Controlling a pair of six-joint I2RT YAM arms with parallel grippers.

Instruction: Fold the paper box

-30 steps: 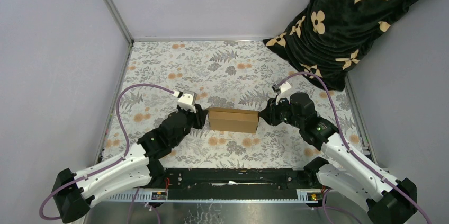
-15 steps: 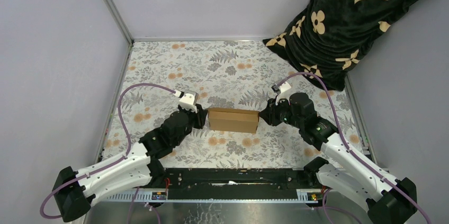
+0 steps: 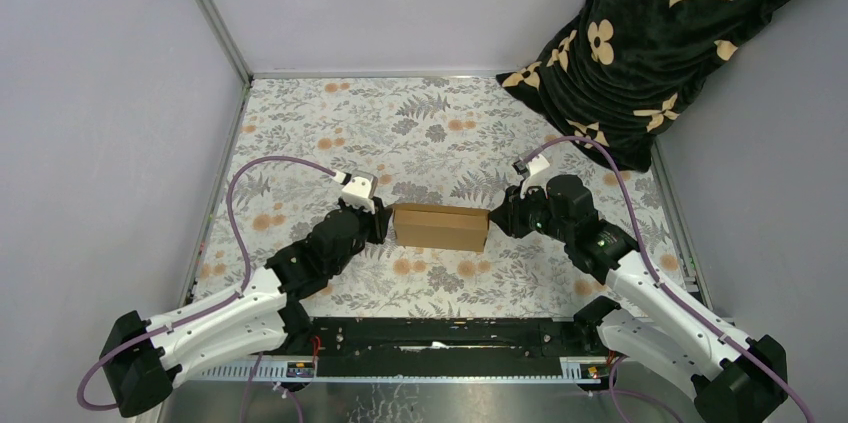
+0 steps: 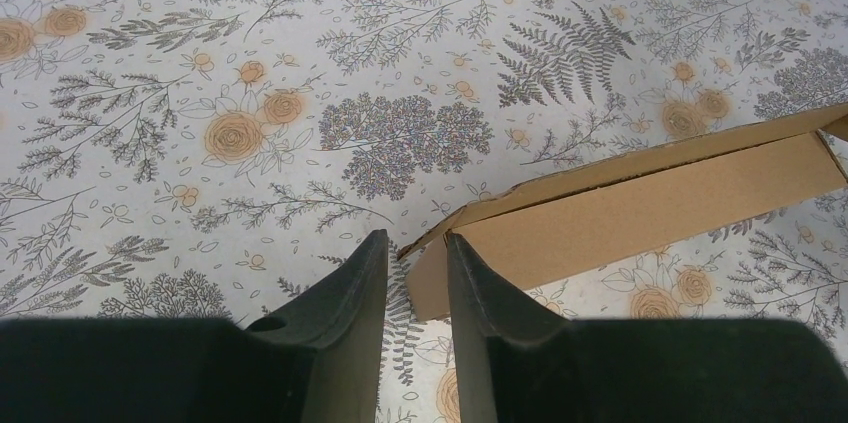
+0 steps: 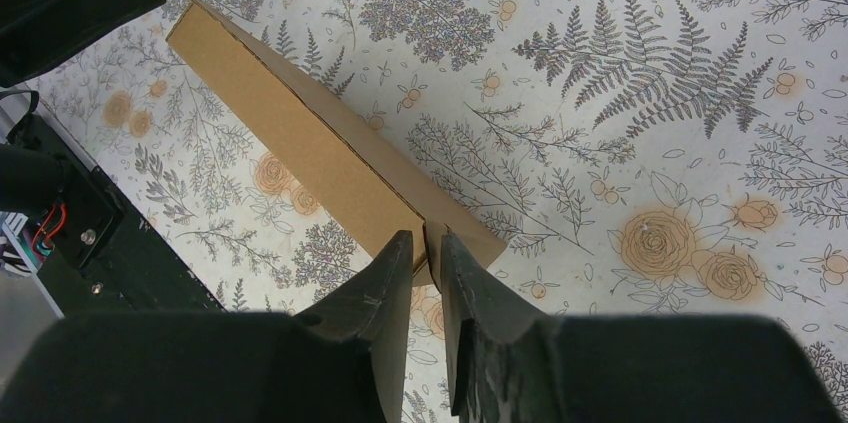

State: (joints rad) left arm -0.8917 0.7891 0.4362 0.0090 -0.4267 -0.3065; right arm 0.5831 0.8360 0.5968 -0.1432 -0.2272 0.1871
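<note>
Where the table's near edge meets the bases, item one: a black mounting rail carrying both arms.

Item two: left arm, white and black, reaching inward and away, with a purple cable looped over it.

Item three: right arm, mirrored, reaching inward from the other side.

Item four: left gripper, at the left end of the paper box. Jaws stand a narrow gap apart with the box's end corner and its raised flap in that gap. Whether the fingers press the cardboard cannot be told.

Item five: right gripper, at the box's right end. Jaws are closed on a thin cardboard flap that stands between the fingers.

Item six: paper box, plain brown, long and low, lying on the table near its middle, between the two grippers, with its long side across the view.

Item seven: floral tablecloth, grey ferns and orange roses, covering the table.

Item eight: dark cloth with beige flower motifs, draped at the far right corner, well apart from the box.
</note>
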